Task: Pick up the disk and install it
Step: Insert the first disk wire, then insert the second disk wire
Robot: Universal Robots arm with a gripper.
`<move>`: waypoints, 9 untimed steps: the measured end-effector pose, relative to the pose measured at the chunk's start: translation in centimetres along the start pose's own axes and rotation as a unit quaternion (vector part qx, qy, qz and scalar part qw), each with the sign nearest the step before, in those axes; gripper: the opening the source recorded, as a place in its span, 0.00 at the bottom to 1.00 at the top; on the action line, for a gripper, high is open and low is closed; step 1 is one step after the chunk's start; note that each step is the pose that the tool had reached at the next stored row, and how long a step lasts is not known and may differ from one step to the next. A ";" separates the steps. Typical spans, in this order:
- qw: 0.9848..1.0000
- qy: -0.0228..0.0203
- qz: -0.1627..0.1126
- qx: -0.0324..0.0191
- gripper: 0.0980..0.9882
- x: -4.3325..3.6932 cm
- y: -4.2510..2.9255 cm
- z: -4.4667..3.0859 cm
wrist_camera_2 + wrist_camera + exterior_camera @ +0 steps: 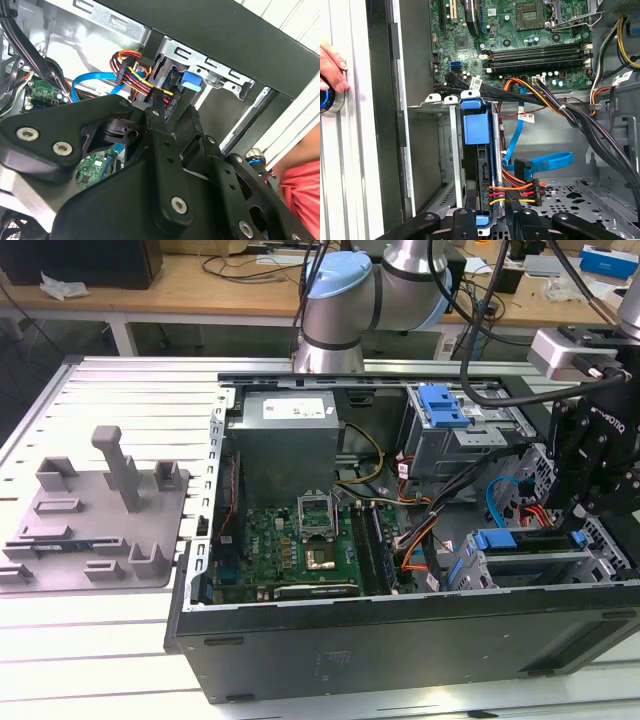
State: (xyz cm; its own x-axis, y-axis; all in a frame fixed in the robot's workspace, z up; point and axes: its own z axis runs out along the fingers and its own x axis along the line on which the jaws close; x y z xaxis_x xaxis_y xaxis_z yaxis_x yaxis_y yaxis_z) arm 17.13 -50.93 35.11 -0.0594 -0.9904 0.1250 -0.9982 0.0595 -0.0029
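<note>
The disk (525,543), silver with a blue carrier bracket, sits in the top of the grey drive cage (530,575) at the exterior view's right, inside the open computer case. In the first wrist view the disk (479,150) stands edge-on in the cage slot, its blue bracket toward the motherboard. My black gripper (582,508) hangs over the disk's outer end. Its fingers (464,219) flank that end closely, and the gripper (494,221) looks shut on the disk. In the second wrist view the gripper (172,117) has its linkages drawn close together.
Orange, red and yellow cables (517,191) and a blue ribbon cable (545,162) lie beside the disk. A second cage carries a blue latch (443,405). A grey fixture tray (95,520) lies outside the case. A person's hand (330,65) rests on a button beside the case wall.
</note>
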 end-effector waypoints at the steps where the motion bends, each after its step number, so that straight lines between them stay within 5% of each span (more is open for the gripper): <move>1: 1.000 0.000 0.000 0.000 0.30 0.00 0.00 0.00; 9: 1.000 0.000 0.000 0.000 0.30 -0.01 0.00 -0.01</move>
State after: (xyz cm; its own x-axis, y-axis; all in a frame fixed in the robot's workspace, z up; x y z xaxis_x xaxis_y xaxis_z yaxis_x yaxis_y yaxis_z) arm 17.13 -50.91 35.11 -0.0594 -0.9904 0.1250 -0.9982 0.0595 -0.0029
